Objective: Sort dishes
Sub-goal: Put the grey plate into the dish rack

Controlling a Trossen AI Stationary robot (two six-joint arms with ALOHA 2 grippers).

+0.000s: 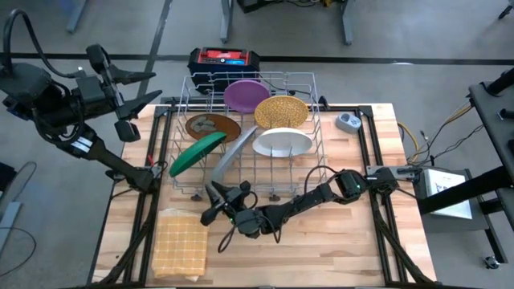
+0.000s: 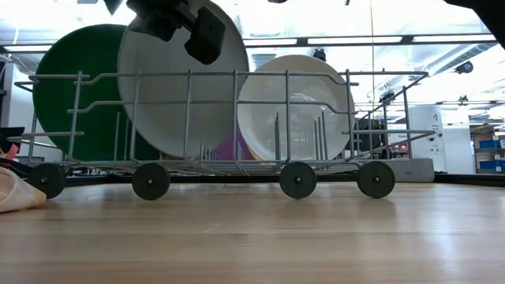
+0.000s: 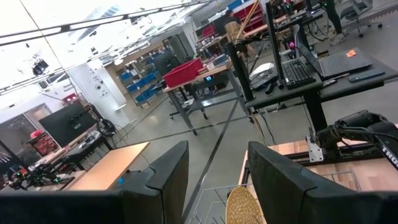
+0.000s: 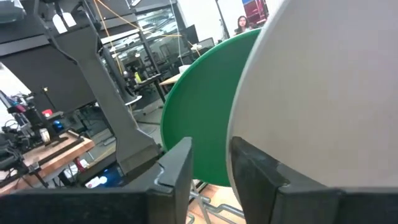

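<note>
- A robotics lab or workshop with an open concrete floor.
- Beyond the wooden table (image 1: 337, 249): workbenches, a laptop (image 3: 323, 62), monitors, red bins (image 3: 183, 71), blue storage bins (image 3: 140, 87).
- Ceiling strip lights above the table.

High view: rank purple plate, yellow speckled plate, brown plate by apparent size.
1. yellow speckled plate
2. purple plate, close behind it
3. brown plate, partly hidden by the green plate
All are tilted differently in the rack, so the order is unsure.

Two dark, cable-wrapped arms with green lights
</note>
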